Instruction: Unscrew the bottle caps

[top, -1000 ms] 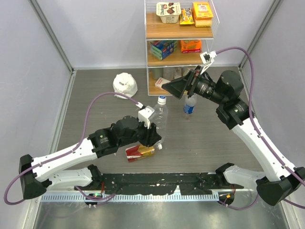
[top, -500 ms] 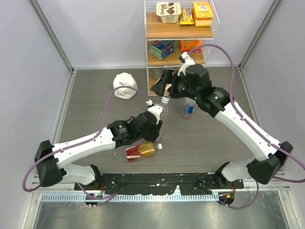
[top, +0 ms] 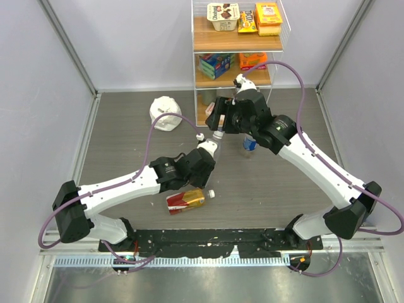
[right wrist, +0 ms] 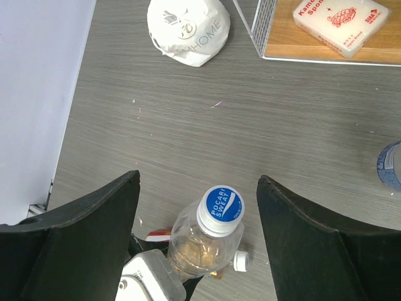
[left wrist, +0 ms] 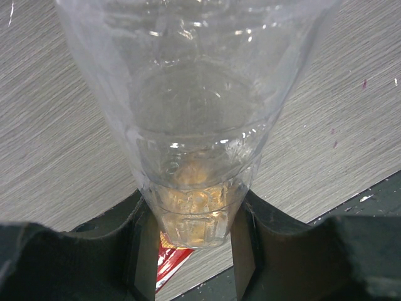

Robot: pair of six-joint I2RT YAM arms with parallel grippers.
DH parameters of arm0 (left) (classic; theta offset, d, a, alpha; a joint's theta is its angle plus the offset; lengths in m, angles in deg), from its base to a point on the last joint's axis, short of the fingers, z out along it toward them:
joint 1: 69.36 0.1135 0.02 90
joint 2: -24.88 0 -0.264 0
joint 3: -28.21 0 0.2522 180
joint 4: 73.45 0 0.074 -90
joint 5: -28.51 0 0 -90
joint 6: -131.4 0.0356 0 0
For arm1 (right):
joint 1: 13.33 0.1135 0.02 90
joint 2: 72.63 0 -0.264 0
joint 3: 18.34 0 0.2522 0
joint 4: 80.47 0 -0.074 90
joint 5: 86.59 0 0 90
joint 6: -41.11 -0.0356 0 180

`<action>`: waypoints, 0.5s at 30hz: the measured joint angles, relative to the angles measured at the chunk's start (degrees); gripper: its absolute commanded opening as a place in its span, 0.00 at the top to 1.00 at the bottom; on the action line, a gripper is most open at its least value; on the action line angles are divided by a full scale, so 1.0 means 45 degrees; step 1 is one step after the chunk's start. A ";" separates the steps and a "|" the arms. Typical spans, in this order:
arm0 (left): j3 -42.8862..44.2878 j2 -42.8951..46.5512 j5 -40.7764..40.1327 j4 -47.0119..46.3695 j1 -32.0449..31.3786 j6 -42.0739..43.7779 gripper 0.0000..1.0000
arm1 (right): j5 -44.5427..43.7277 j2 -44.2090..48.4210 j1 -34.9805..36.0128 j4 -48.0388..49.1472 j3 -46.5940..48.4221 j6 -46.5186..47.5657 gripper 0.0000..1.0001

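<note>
My left gripper (top: 207, 156) is shut on the lower body of the clear bottle (left wrist: 194, 188) and holds it upright, the black fingers (left wrist: 247, 244) pressing both sides. Its cap (right wrist: 220, 209) is white with a blue top. My right gripper (right wrist: 198, 179) hangs open right above it, jaws wide on either side and apart from the cap. The amber bottle (top: 187, 199) with the red-and-gold label lies on the table, white cap (right wrist: 240, 261) on. The blue-label bottle (top: 250, 144) stands behind my right arm, mostly hidden.
A white lumpy bag (top: 165, 113) sits at the back left. A wire shelf unit (top: 237, 38) with snack boxes stands at the back, a sponge pack (right wrist: 332, 22) on its lowest board. Grey walls enclose the table.
My left gripper kept its hold on the clear bottle and lowered it. My right arm swung left and now hovers open over the bottle's cap.
</note>
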 measured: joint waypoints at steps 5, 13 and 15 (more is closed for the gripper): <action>0.0005 0.0000 -0.0010 0.0015 0.0005 -0.0005 1.00 | 0.0053 -0.0049 0.0000 0.0073 -0.0398 -0.0039 0.28; 0.0005 0.0005 -0.0087 0.0049 0.0005 -0.0010 1.00 | 0.0403 -0.0223 0.0000 0.0330 -0.1088 -0.0199 0.51; 0.0005 0.0005 -0.0097 0.0053 0.0000 -0.0015 1.00 | 0.0525 -0.0223 0.0000 0.0398 -0.1214 -0.0277 0.67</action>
